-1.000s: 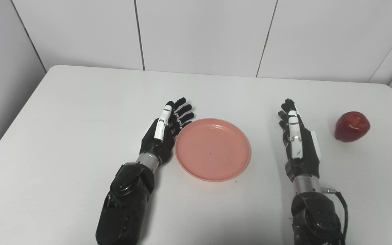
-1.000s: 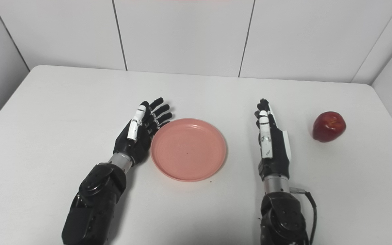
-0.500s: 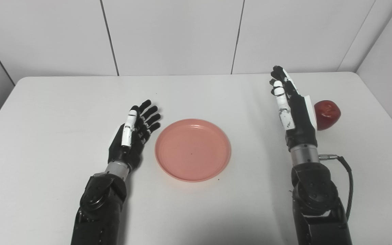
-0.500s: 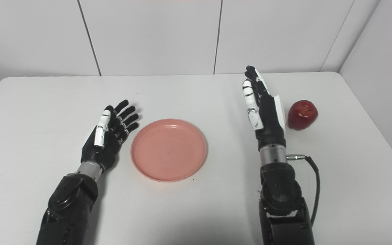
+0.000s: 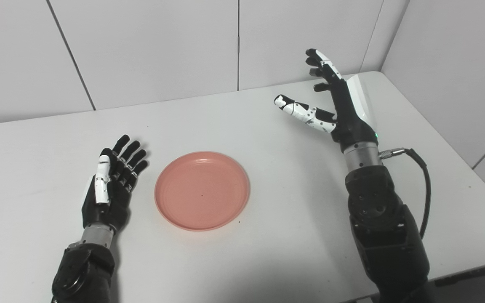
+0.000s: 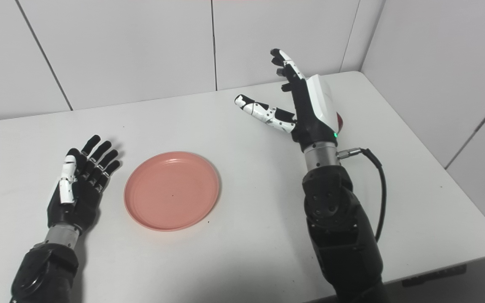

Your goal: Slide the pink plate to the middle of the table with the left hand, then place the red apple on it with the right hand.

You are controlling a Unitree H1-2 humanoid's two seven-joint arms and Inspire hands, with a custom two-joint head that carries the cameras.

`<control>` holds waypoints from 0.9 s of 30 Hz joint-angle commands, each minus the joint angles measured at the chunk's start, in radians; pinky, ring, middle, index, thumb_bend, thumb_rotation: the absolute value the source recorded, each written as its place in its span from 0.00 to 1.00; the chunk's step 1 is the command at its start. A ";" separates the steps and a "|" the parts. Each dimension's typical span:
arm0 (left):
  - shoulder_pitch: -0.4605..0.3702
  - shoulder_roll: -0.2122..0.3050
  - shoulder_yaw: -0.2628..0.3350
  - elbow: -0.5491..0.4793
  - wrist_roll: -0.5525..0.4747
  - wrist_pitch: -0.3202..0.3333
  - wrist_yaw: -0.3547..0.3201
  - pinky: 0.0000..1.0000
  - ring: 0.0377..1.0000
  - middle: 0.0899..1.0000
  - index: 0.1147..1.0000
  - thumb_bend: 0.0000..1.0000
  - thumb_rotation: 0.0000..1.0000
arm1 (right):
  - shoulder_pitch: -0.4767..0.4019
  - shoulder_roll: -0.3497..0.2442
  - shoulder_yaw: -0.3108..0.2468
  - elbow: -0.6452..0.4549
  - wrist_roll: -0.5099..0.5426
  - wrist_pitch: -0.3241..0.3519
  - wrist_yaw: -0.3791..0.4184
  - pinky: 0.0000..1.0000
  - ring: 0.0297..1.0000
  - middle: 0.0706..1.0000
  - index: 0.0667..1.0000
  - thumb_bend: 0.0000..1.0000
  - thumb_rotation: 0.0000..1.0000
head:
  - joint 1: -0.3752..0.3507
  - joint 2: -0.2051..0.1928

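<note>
The apple point(image 6: 340, 123) shows only as a thin red sliver in the right half of the frame in the right eye view, peeking out behind the back of our right hand point(image 6: 305, 107); in the left eye view the hand hides it altogether. We judge it a firm, round, smooth-skinned fruit, light enough for one hand, but apt to roll if nudged and to slip under a shallow pinch. The best hold looks to be around its widest part, thumb on one side and fingers on the other, wrapping well down the sides.

Our right hand is raised above the bench point(image 5: 284, 210) in the upper right of the frame, fingers spread and pointing up, thumb stretched out toward the left, holding nothing. Whether it touches the apple we cannot tell, since the hand covers it.

The pink plate point(image 5: 202, 190) lies flat near the centre of the frame, a little left of the middle. It looks like thin, stiff plastic with a low raised rim, light and easy to slide. It is empty, apart from a tiny dark speck near its middle.

Our left hand point(image 5: 108, 190) rests at the lower left, just beside the plate's left edge but apart from it, fingers apart and holding nothing.
</note>
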 commanded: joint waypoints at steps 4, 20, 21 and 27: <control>-0.007 0.019 0.019 0.082 -0.026 -0.019 -0.020 0.89 0.88 0.88 0.86 0.36 1.00 | -0.031 -0.059 -0.047 -0.032 -0.089 0.002 0.001 0.76 0.84 0.85 0.88 0.89 0.52 | -0.018 -0.021; -0.013 0.030 0.022 0.131 -0.038 -0.049 -0.031 0.89 0.88 0.89 0.87 0.37 1.00 | -0.007 -0.155 -0.182 0.078 -0.100 -0.020 -0.015 0.78 0.89 0.94 0.97 1.00 0.50 | -0.025 -0.036; -0.013 0.030 0.022 0.131 -0.039 -0.049 -0.032 0.89 0.88 0.89 0.87 0.37 1.00 | -0.006 -0.158 -0.186 0.086 -0.098 -0.021 -0.016 0.79 0.89 0.94 0.98 1.00 0.49 | -0.023 -0.036; -0.010 0.030 0.021 0.129 -0.043 -0.050 -0.040 0.90 0.88 0.90 0.88 0.36 1.00 | 0.001 -0.170 -0.195 0.142 -0.087 -0.011 -0.011 0.78 0.89 0.95 0.98 1.00 0.45 | -0.021 -0.034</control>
